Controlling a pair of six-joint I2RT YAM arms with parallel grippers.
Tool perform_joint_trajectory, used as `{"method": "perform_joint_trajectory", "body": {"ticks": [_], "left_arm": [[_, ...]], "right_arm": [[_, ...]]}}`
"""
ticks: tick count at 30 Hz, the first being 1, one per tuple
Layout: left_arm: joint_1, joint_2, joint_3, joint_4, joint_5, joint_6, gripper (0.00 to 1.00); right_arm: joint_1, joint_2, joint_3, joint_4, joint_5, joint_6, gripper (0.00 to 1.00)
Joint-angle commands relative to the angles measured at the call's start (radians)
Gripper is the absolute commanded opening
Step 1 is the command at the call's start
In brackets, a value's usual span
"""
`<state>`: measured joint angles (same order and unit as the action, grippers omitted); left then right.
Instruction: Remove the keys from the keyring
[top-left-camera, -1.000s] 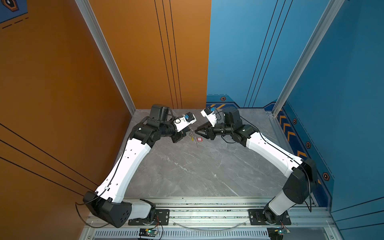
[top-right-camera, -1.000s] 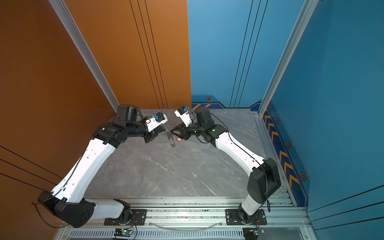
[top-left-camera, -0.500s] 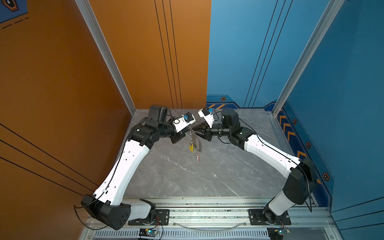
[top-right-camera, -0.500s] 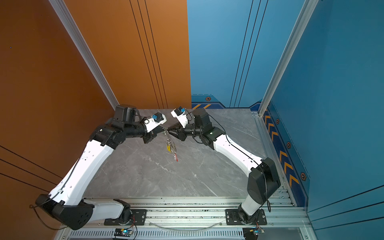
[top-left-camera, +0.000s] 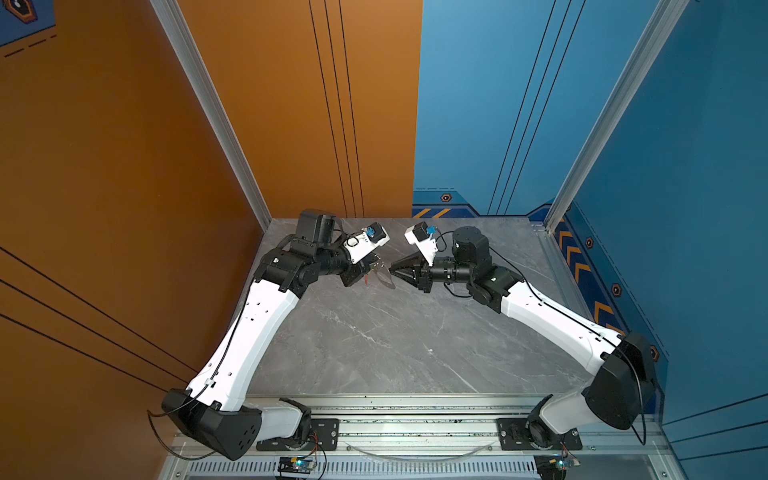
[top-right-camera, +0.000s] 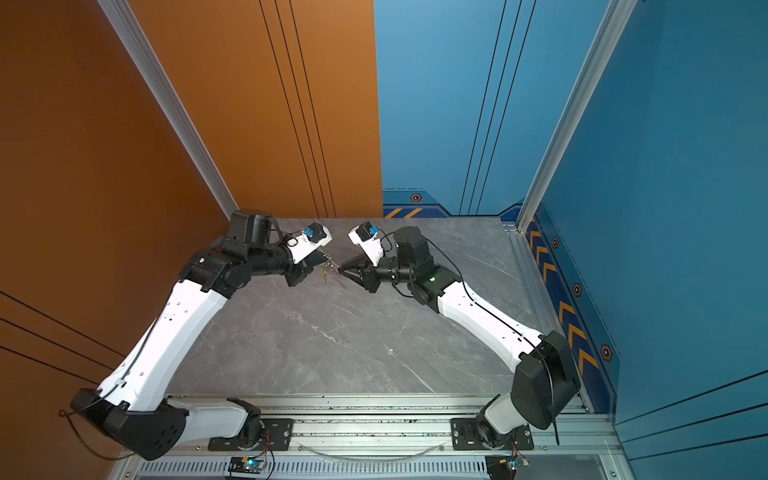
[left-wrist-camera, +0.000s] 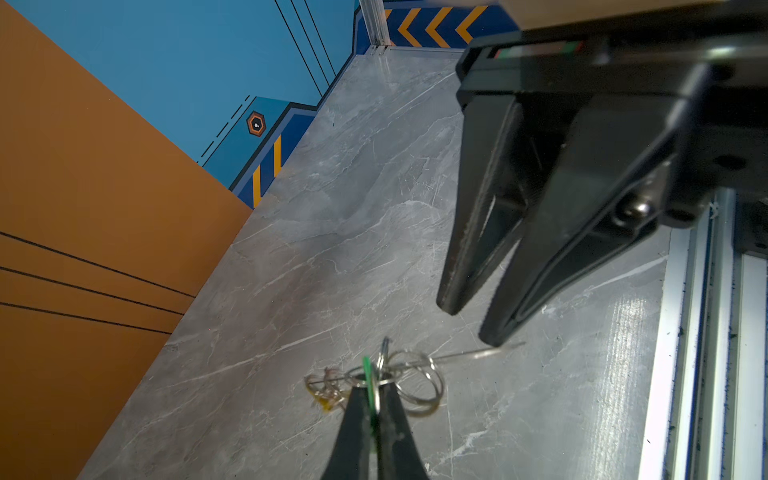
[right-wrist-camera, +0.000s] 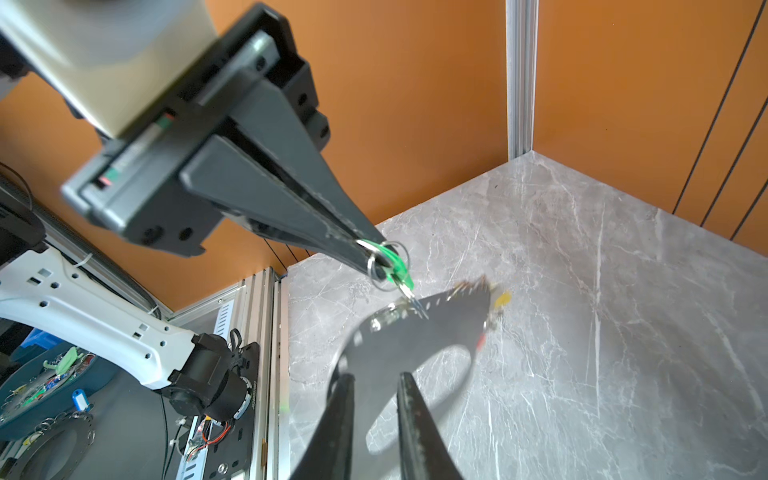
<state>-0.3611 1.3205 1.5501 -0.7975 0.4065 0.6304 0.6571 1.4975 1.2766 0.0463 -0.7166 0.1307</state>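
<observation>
Risk: left fingers (right-wrist-camera: 291, 199) clamped on green key (right-wrist-camera: 392, 266) and its ring. Keyring (right-wrist-camera: 415, 328) dangles from it above worktop (right-wrist-camera: 582, 291), between arms. Right fingers (left-wrist-camera: 467, 232) narrowly apart at keyring rim, hold unclear. Pulling before firm pinch: keyring swings, slips; green key twists free.

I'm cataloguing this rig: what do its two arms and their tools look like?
The left arm and right arm match: white shells on the long links, black joints and bases, thin black cables alongside. The left tool and right tool each have two black tapering fingers and carry a white camera block with a blue part.
</observation>
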Motion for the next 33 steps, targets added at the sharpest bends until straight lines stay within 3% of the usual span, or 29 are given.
{"method": "perform_joint_trajectory", "body": {"ticks": [1,10,15,19,27,33], "left_arm": [[-0.005,-0.01,0.01,0.001,-0.024,-0.042,0.0],[-0.047,0.001,0.008,-0.021,-0.209,-0.203,0.0],[-0.081,0.038,0.029,-0.11,-0.332,-0.314,0.0],[-0.088,0.071,0.071,-0.201,-0.413,-0.475,0.0],[-0.103,0.157,0.176,-0.413,-0.408,-0.811,0.0],[-0.122,0.228,0.293,-0.552,-0.368,-0.981,0.0]], "right_arm": [[0.006,-0.026,-0.032,0.031,0.062,0.003,0.2],[0.0,-0.175,-0.124,0.012,0.253,-0.043,0.35],[0.018,-0.222,-0.154,-0.013,0.249,-0.029,0.37],[0.075,-0.237,-0.215,0.034,0.264,0.016,0.37],[0.189,-0.213,-0.33,0.212,0.347,0.07,0.36],[0.283,-0.162,-0.377,0.327,0.502,-0.007,0.32]]}}
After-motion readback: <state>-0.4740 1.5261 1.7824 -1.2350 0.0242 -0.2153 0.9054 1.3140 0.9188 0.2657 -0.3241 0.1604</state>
